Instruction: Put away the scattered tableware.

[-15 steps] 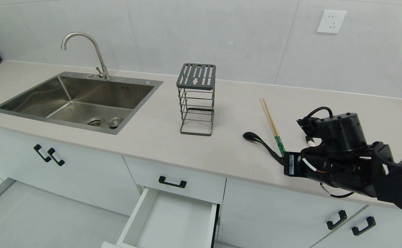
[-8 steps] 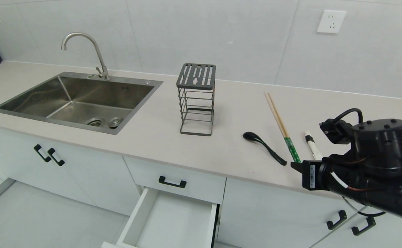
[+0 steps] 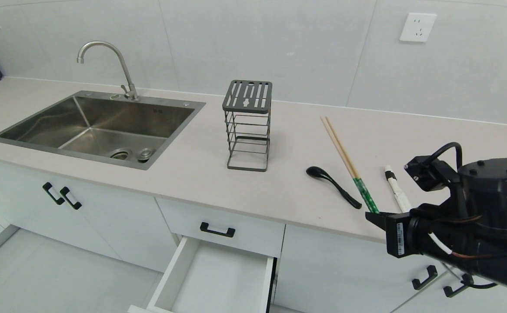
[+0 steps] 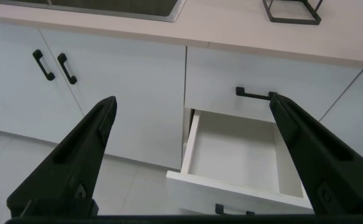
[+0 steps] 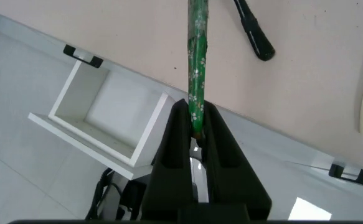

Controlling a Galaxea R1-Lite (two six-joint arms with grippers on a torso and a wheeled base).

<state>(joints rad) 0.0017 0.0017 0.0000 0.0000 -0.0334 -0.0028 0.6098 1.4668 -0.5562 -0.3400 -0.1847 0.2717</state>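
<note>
Chopsticks (image 3: pixel 349 164) clamped by their green ends in right pincer (image 5: pixel 195 112); left pincer (image 4: pixel 192 99) apart, facing open drawer (image 4: pixel 231 155).

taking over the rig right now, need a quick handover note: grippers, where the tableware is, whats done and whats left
Right gripper: shut on the green-ended wooden chopsticks, tips pointing toward the wall over the beige counter.
Left gripper: open, holding nothing, in front of the open white drawer.
Black spoon and slim white utensil lie on the counter either side of the chopsticks; dark wire rack stands beside the steel sink.
Done: chopsticks gripped. Left: stow chopsticks, spoon and white utensil, likely in the rack or drawer.
</note>
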